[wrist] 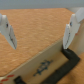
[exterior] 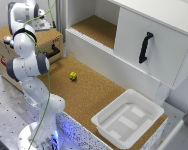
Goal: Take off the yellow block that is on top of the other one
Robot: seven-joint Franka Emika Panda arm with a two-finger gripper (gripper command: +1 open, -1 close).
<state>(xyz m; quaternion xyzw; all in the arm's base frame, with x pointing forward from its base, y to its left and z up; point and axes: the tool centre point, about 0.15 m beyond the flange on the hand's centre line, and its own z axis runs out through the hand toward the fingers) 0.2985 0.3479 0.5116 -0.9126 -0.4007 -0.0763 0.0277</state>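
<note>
The yellow block (exterior: pixel 73 75) is a tiny yellow-green thing on the cork surface, near the white step of the cabinet. It is too small to tell whether another block lies under it. My gripper (exterior: pixel 42 22) is raised high at the exterior view's left, over the cardboard box (exterior: pixel 49 42), well away from the block. In the wrist view the gripper (wrist: pixel 41 30) is open, its two fingers (wrist: pixel 7 30) spread wide with nothing between them. Below them is the box edge with its black handle (wrist: pixel 70 57). The block does not show in the wrist view.
A white plastic tray (exterior: pixel 153 111) sits at the cork surface's front right edge. A white cabinet with a black door handle (exterior: pixel 145 47) stands at the back right, with an open cork-lined shelf (exterior: pixel 96 27) beside it. The robot's base (exterior: pixel 36 135) stands on a perforated metal table.
</note>
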